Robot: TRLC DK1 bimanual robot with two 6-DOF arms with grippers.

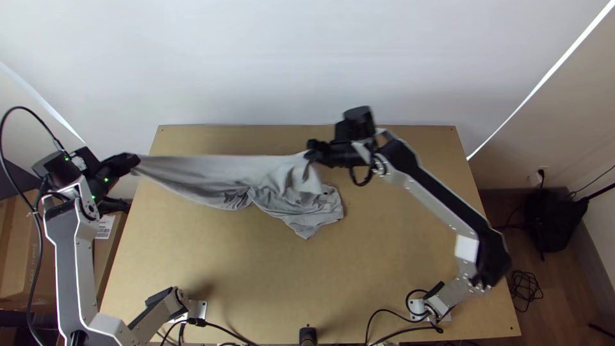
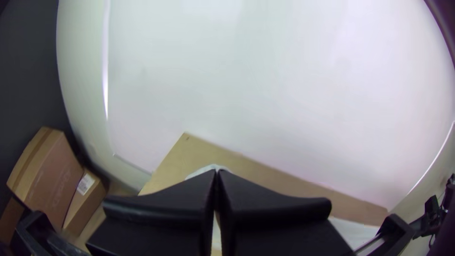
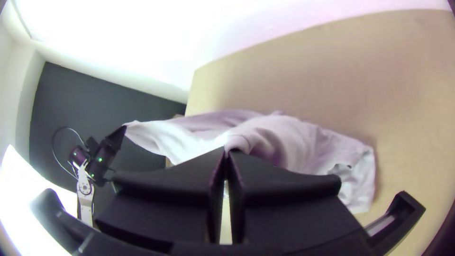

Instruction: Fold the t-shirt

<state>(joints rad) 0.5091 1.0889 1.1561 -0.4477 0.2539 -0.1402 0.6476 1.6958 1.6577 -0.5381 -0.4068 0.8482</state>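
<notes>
White wall point(image 1: 288, 57) rose behind a light wooden table point(image 1: 397, 269), over which a soft grey cloth t-shirt point(image 1: 282, 186) was stretched between both grippers, its rest bunched in folds near the table's middle. The left black wide-fingered gripper point(image 1: 136, 161) clenched one gathered end beyond the table's left edge; the right black wide-fingered gripper point(image 1: 311, 154) pinched the upper edge. Too hard a pull could tug the narrow, taut end free, and lowering the shirt with its slack part crumpled would likely give a crooked fold. The silver-grey left arm point(image 1: 67, 263) bent outward; its counterpart point(image 1: 442, 205) reached diagonally inward.
</notes>
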